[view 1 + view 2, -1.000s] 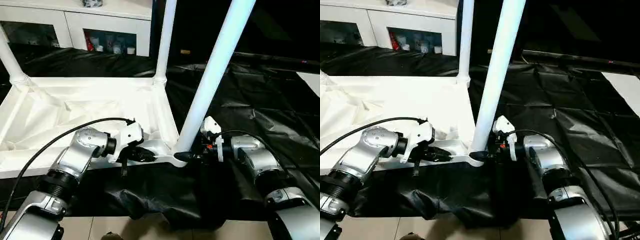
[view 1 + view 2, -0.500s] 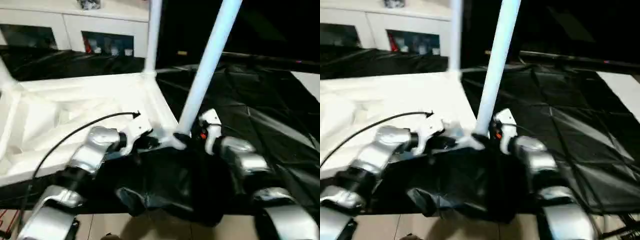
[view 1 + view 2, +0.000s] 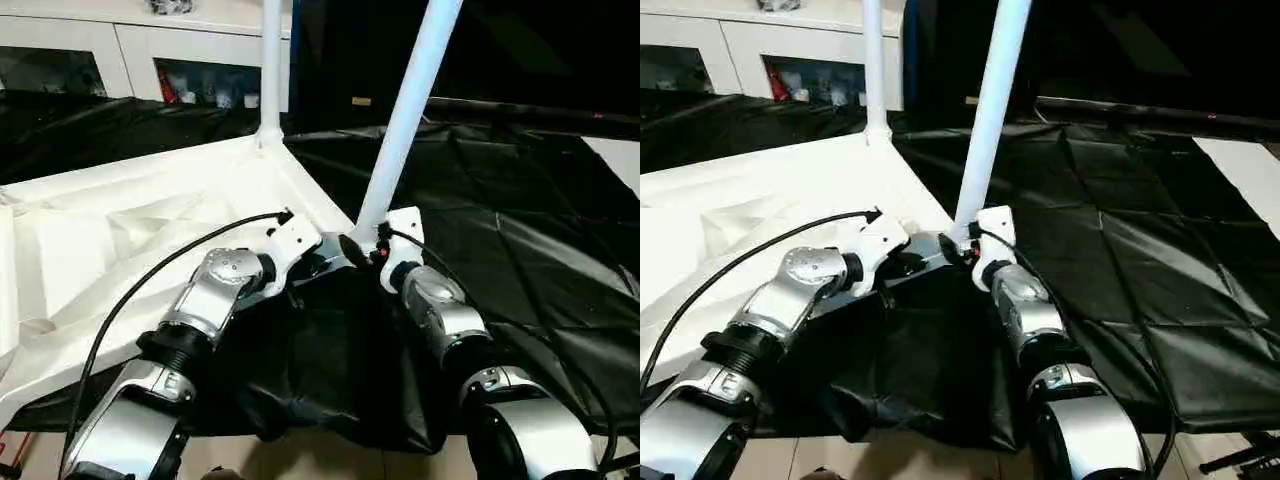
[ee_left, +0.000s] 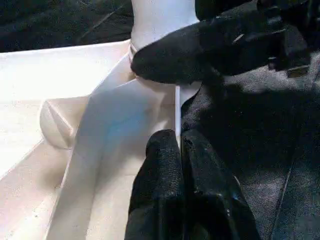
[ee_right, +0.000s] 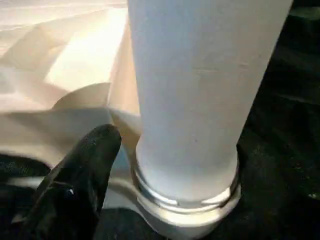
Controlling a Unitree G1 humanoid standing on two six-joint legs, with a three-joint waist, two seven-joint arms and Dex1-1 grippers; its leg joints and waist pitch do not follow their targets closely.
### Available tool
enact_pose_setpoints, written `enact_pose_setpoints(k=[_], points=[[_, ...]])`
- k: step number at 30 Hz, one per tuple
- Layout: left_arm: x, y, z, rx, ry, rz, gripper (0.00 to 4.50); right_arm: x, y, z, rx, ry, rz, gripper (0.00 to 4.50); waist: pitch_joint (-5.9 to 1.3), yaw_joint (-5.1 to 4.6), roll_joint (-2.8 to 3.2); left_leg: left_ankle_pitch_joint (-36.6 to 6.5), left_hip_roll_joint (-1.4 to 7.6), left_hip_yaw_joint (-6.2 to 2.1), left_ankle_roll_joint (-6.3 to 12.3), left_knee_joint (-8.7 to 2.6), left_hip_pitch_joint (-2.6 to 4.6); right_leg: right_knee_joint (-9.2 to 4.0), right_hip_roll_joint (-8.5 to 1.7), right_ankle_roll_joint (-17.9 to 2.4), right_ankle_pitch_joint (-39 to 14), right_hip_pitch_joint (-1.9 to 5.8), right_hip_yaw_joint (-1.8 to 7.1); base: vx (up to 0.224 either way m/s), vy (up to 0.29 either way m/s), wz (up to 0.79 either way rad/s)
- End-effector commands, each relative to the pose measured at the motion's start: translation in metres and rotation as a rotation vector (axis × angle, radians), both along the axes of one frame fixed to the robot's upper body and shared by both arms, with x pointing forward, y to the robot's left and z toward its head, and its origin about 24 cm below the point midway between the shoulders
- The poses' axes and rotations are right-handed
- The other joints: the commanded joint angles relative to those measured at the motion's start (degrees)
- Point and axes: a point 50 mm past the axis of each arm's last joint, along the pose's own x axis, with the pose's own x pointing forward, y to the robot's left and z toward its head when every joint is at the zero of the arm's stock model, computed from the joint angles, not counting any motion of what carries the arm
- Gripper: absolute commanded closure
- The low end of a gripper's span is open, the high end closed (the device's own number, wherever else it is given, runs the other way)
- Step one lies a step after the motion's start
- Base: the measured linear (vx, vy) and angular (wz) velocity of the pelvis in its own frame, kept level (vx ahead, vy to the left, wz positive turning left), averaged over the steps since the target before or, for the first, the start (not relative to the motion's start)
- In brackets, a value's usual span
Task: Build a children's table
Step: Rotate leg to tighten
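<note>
now the left claw [image 3: 322, 266] is pinched together at the tabletop [image 3: 120, 240] rim; the right claw [image 3: 958, 247] stands apart around the near leg [image 3: 405, 110].

Both upright legs, near leg [image 3: 400, 130] and far leg [image 3: 269, 70], run off the top edge; their upper ends unseen. Tabletop [image 3: 110, 230] cut by the left edge. Cabinet [image 3: 150, 55] contents too small to identify. Right pincer [image 5: 150, 165]: one finger [image 5: 75, 185] visible, the other hidden behind the near leg.
</note>
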Motion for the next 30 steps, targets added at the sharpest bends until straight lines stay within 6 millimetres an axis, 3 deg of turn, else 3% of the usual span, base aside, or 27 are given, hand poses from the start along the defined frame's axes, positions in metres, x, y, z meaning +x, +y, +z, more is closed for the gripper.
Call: enact_pose_setpoints(k=[1,5,13,18,19,25,30], points=[[-0.006,-0.014,0.007,-0.062,-0.028,-0.113,4.50,-0.013,0.023,-0.004,-0.017,0.003,0.263,0.66,-3.34,0.01,0.57,-18.15,-0.31,0.62,-0.22,-3.74,0.51,-4.42,-2.07,-9.79,-15.42,2.75,1.80,0.000,0.000,0.00],[-0.010,-0.004,0.008,-0.056,0.002,-0.158,4.50,-0.017,0.009,-0.001,-0.048,-0.028,0.421,0.66,-3.31,0.04,0.47,-18.23,-0.26,0.64,0.19,-3.70,0.49,-4.57,-2.10,-9.74,-16.42,2.69,1.85,0.000,0.000,0.00],[-0.022,0.020,0.009,-0.029,0.088,-0.291,4.50,-0.027,-0.024,0.005,-0.056,0.000,0.674,0.66,-3.34,0.31,0.46,-16.39,-0.06,0.71,1.37,-3.59,0.51,-3.93,-1.97,-12.10,-12.12,2.85,1.84,0.000,0.000,0.00],[-0.032,0.025,0.010,-0.046,0.147,-0.394,4.50,-0.032,-0.029,0.006,-0.045,0.014,0.738,0.66,-3.37,0.59,0.55,-15.42,0.07,0.91,1.24,-3.52,0.46,-3.57,-1.89,-13.08,-10.53,2.90,1.79,0.000,0.000,0.00],[-0.032,0.026,0.011,-0.046,0.153,-0.400,4.50,-0.033,-0.030,0.006,-0.044,0.016,0.749,0.66,-3.34,0.71,0.96,-15.75,0.11,0.94,0.98,-3.55,0.64,-3.57,-1.84,-13.31,-10.51,2.80,1.78,0.000,0.000,0.00],[-0.029,0.029,0.011,-0.031,0.143,-0.369,4.50,-0.034,-0.031,0.006,-0.037,0.025,0.763,1.03,-3.31,0.66,0.65,-17.40,0.02,0.91,0.08,-3.61,0.78,-3.93,-1.93,-12.40,-13.28,2.71,1.87,0.000,0.000,0.00],[-0.027,0.029,0.013,-0.039,0.139,-0.354,4.50,-0.036,-0.029,0.005,-0.006,0.041,0.777,1.45,-3.42,0.85,0.64,-15.50,0.01,0.91,0.34,-3.56,0.65,-3.60,-1.81,-12.54,-10.95,2.90,1.84,0.000,0.000,0.00]])
